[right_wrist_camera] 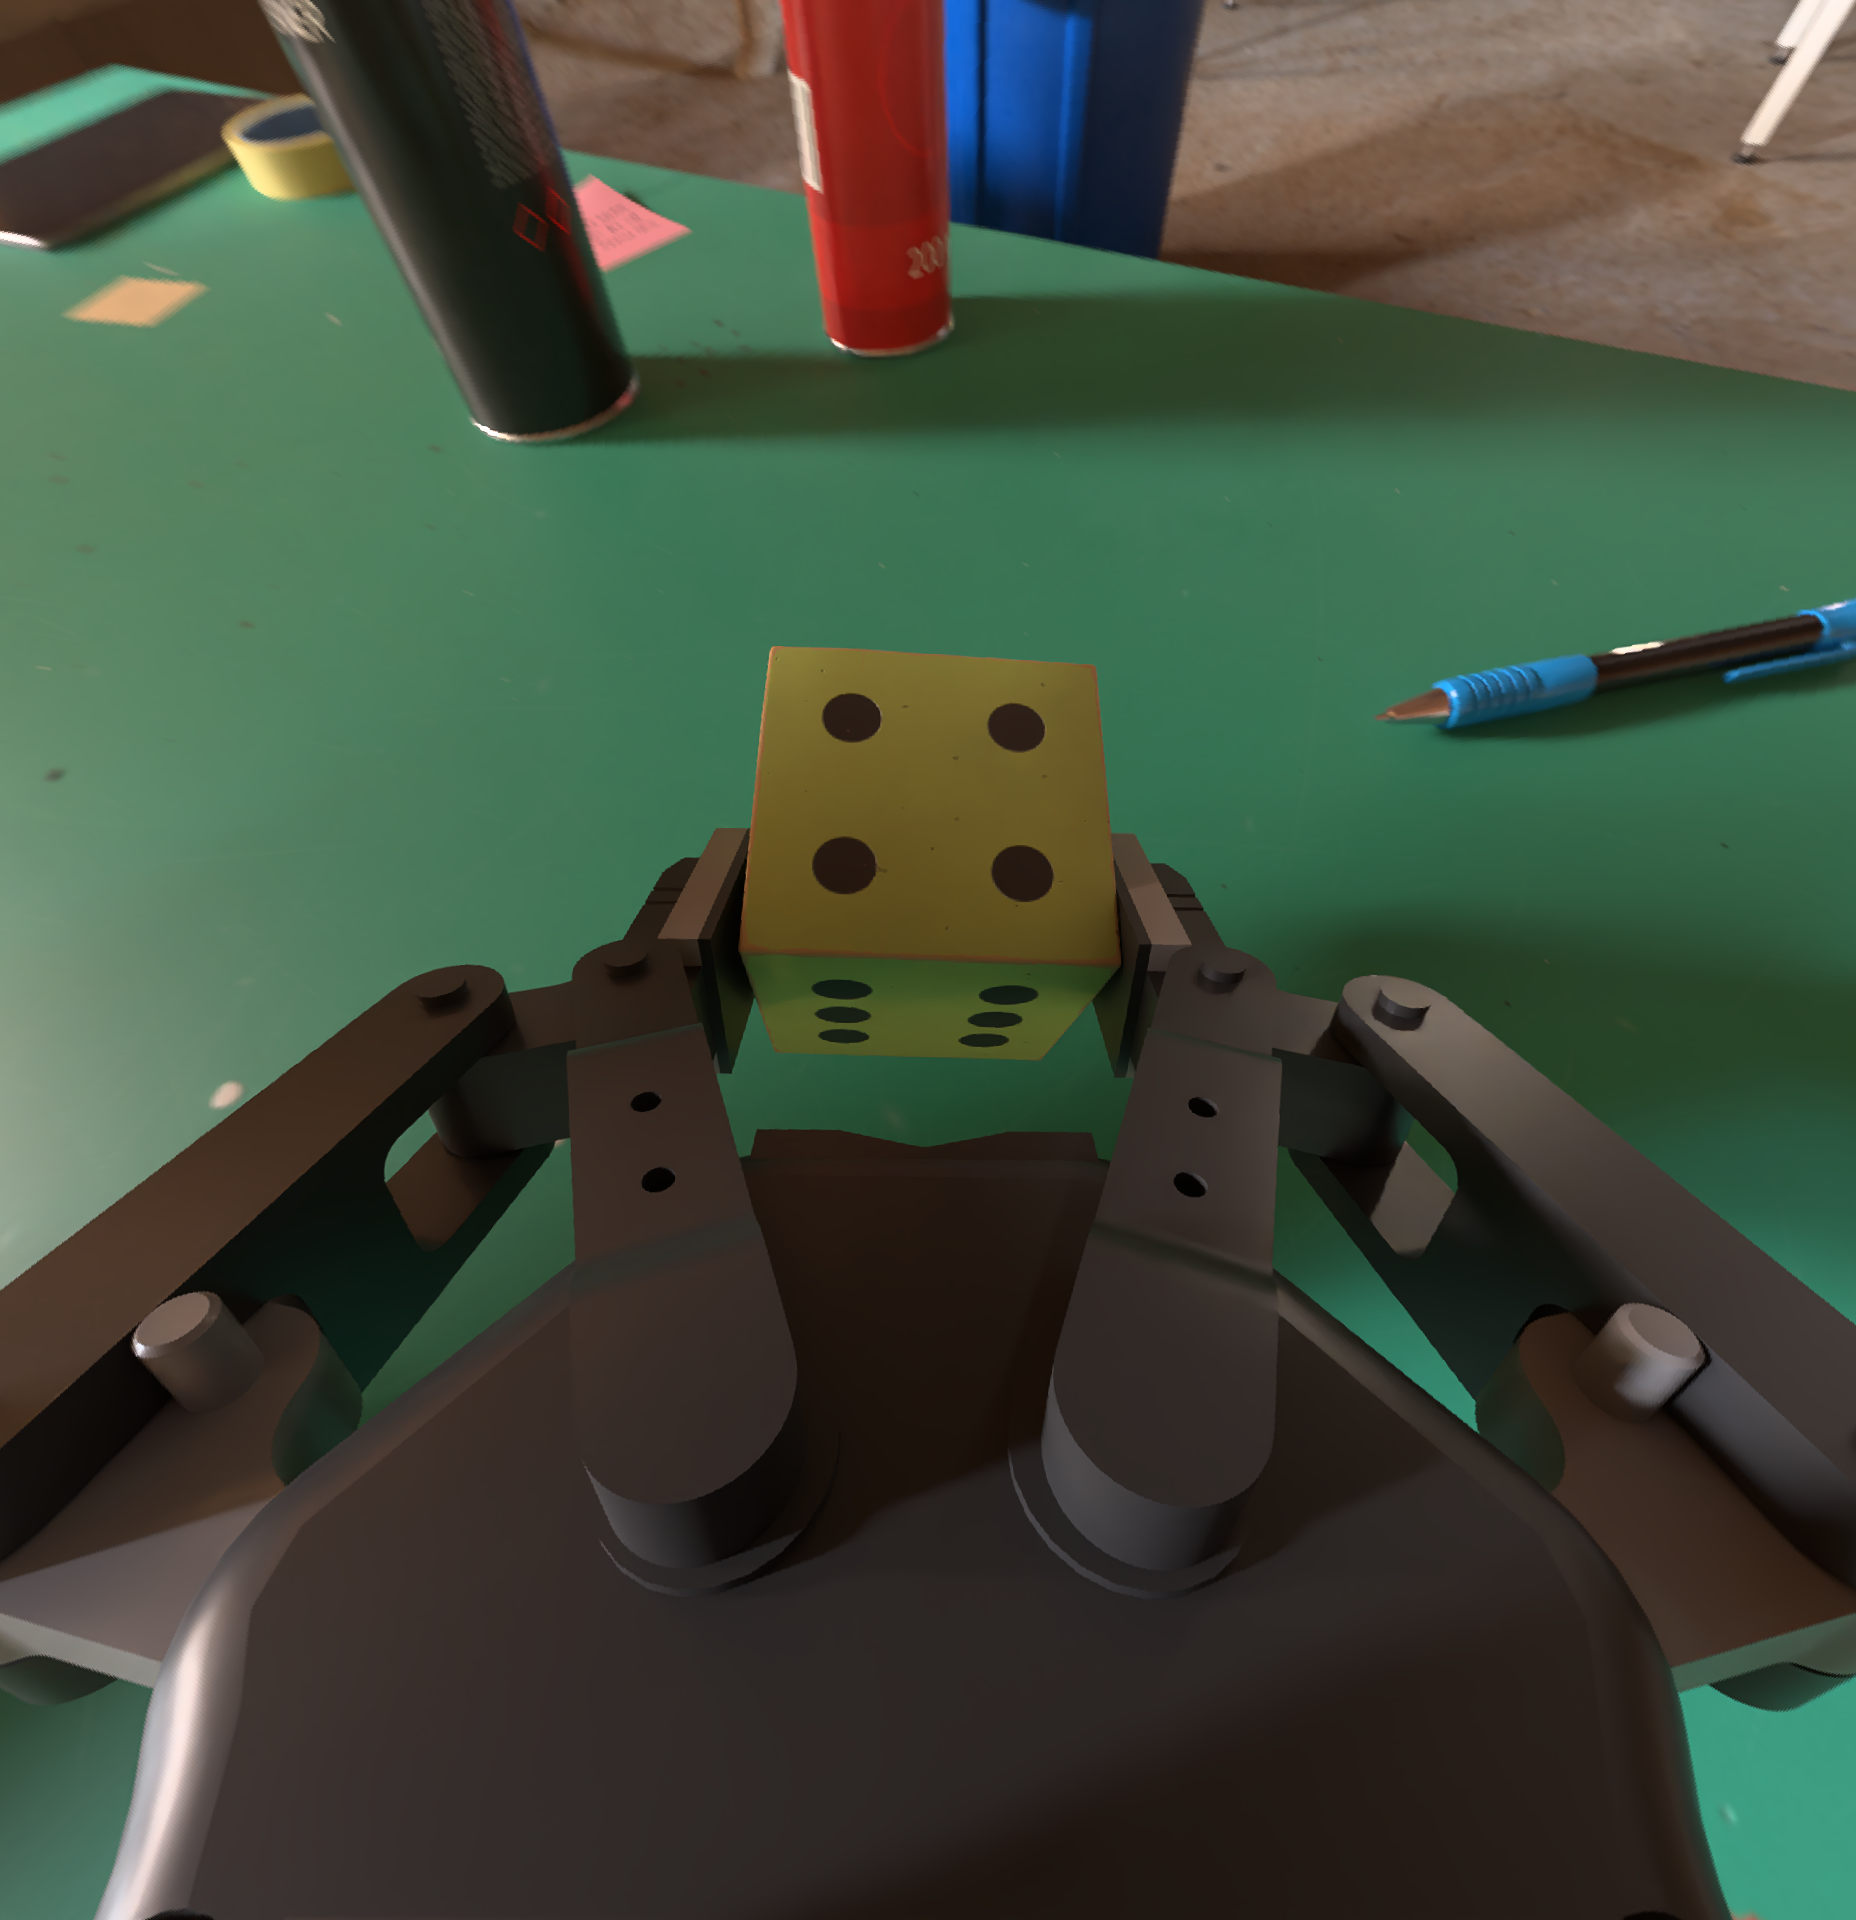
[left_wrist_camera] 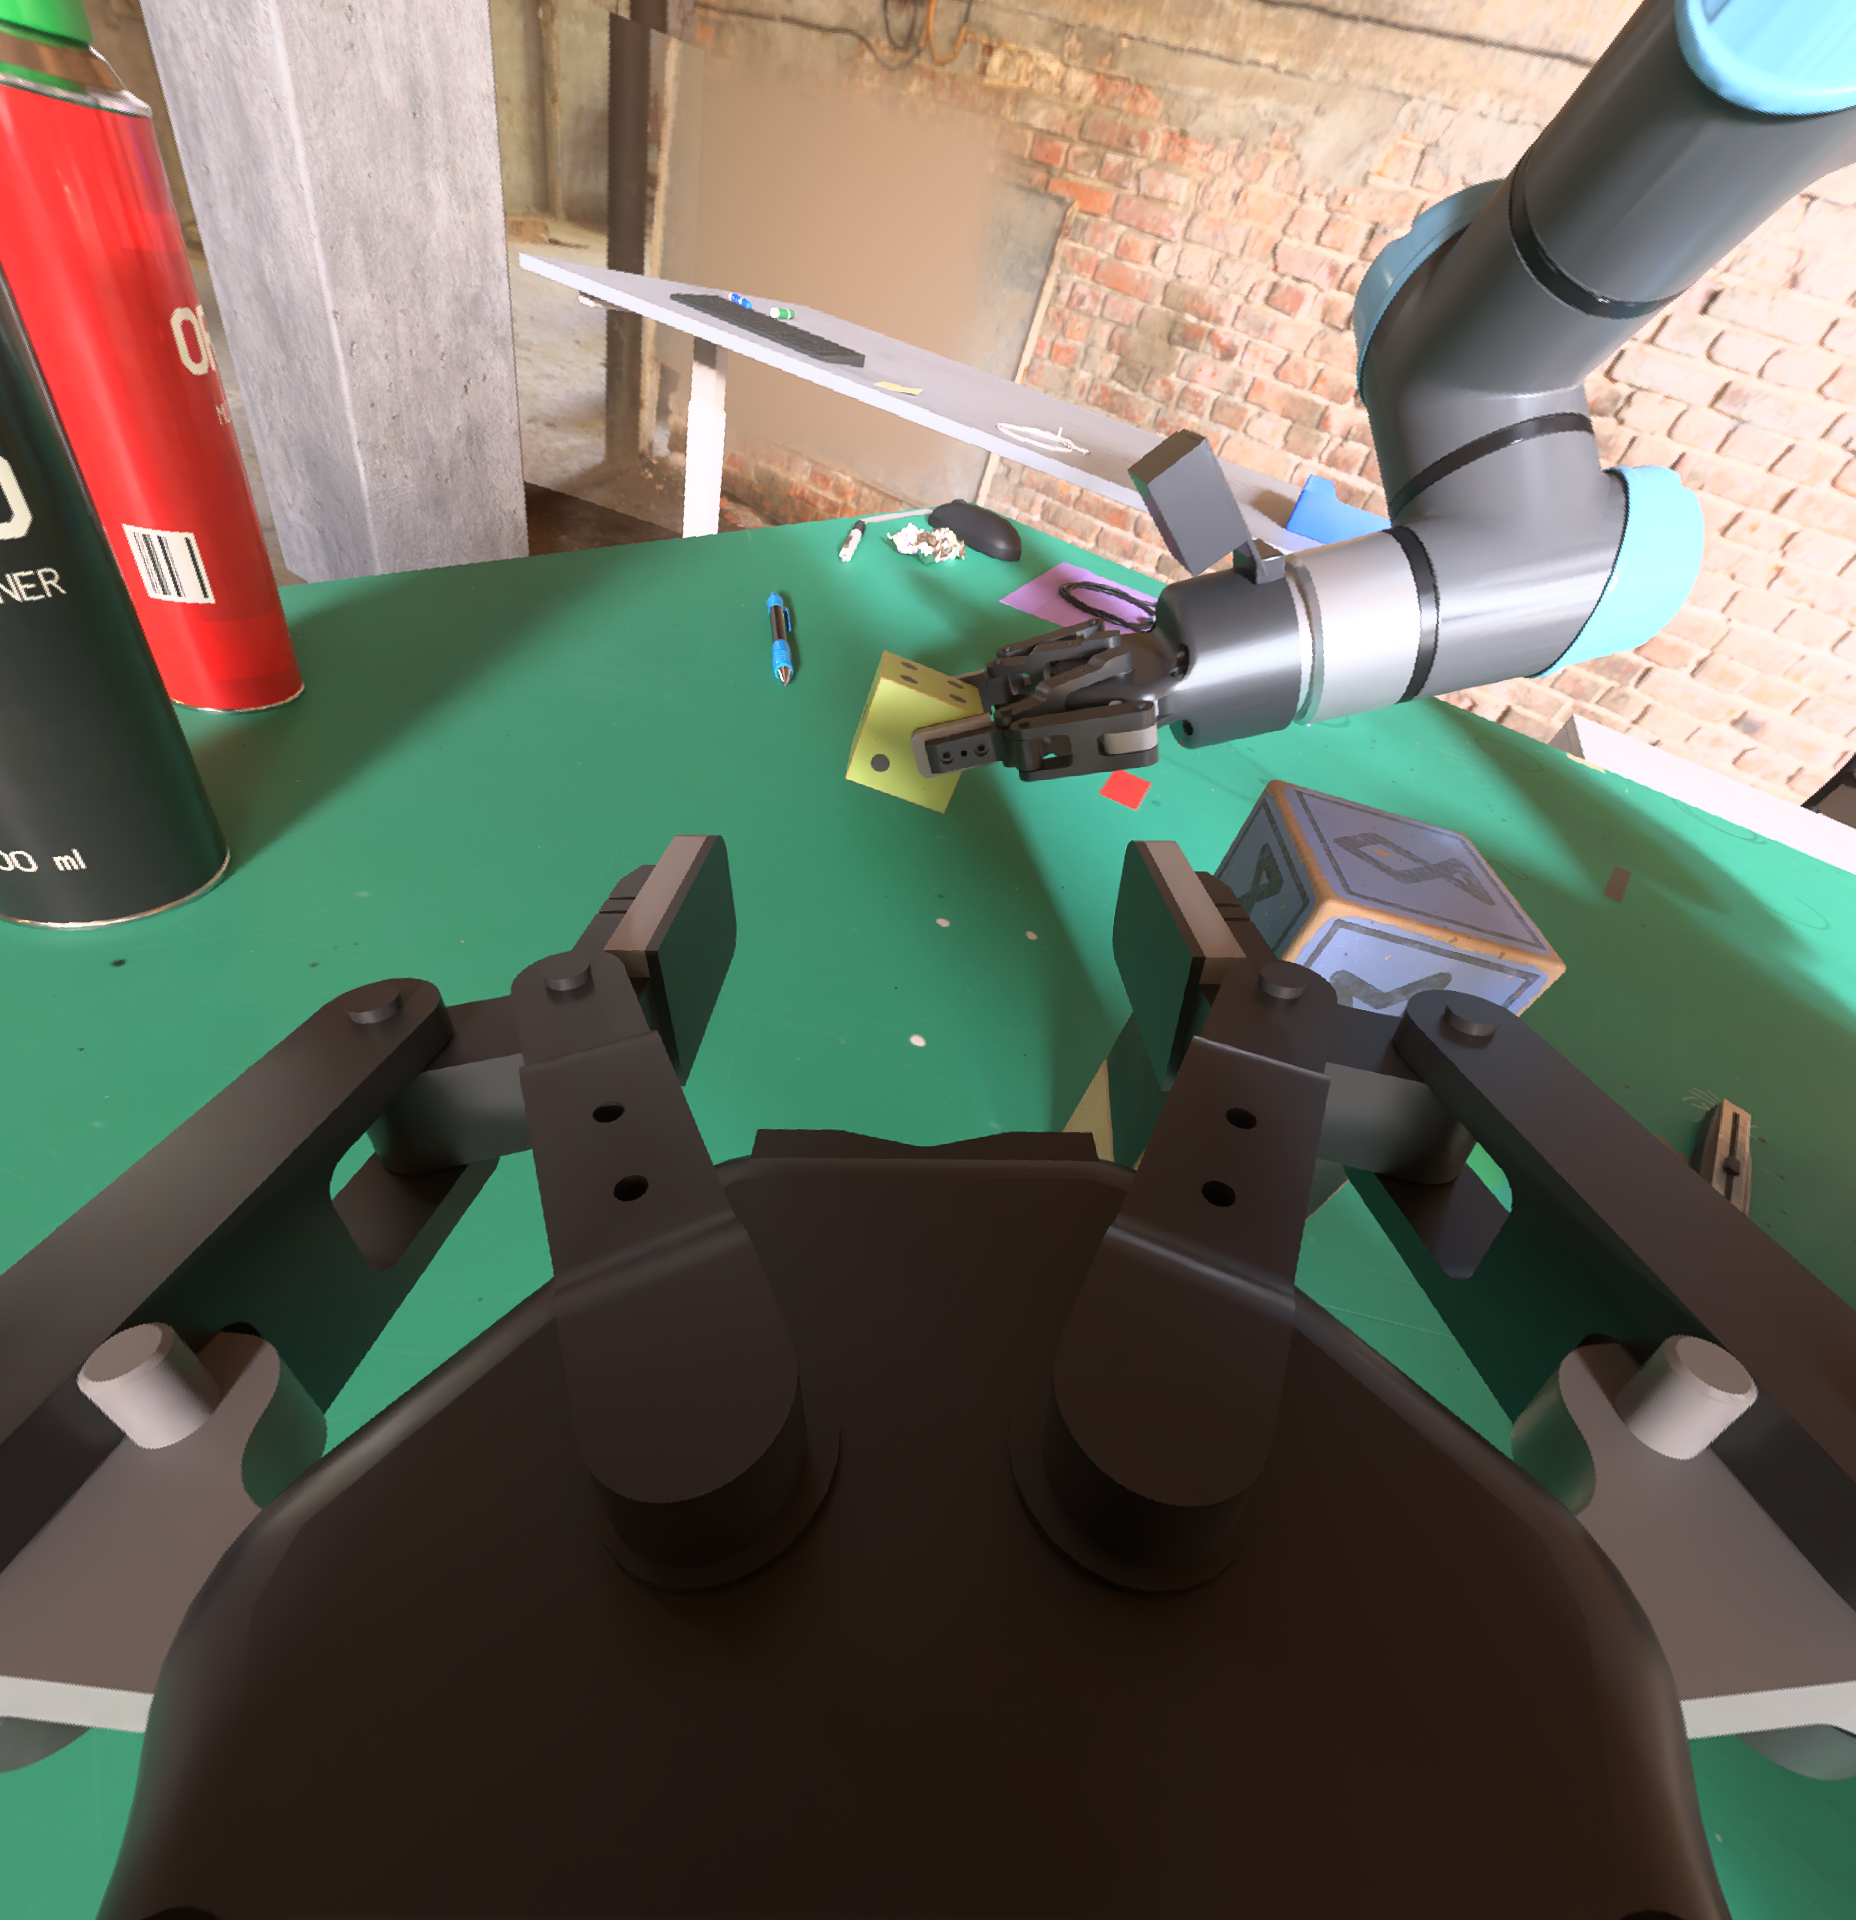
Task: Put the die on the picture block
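A yellow die with black dots is clamped between the fingers of my right gripper. In the left wrist view the die is tilted in that right gripper, just above the green table. The picture block, blue faces with wooden edges, stands on the table to the right of the die, partly behind my left gripper's right finger. My left gripper is open and empty over the table, just left of the block.
A dark spray can and a red can stand at the left. A blue pen, a purple note, a red scrap, a dark mouse and crumpled paper lie farther back. A tape roll sits far off.
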`<action>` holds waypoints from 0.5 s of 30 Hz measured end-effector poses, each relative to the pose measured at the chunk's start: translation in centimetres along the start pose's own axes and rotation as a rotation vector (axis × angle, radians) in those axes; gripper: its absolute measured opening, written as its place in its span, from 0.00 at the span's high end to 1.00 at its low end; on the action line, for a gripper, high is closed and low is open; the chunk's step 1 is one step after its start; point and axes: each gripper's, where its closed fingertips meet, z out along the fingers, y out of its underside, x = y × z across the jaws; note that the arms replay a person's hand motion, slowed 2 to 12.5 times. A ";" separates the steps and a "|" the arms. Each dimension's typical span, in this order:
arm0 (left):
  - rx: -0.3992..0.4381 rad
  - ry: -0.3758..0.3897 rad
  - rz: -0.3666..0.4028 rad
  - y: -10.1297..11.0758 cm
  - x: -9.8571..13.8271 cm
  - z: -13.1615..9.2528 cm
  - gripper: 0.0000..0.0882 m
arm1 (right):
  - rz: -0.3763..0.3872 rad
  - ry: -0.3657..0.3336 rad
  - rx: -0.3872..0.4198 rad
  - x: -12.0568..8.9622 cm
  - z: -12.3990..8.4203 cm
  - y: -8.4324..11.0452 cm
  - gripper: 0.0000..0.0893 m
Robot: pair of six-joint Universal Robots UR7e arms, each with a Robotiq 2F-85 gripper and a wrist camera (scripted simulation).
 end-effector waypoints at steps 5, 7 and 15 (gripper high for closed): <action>-0.002 -0.001 0.003 0.0 0.0 0.0 0.26 | 0.005 -0.121 0.076 -2.0 -1.1 -1.5 0.40; -0.003 -0.001 0.004 0.0 0.1 0.0 0.26 | 0.000 -0.171 0.109 -2.9 -1.8 -2.2 0.40; -0.005 0.001 0.006 0.1 0.1 0.1 0.26 | -0.042 -0.347 0.253 -6.4 -5.0 -5.0 0.40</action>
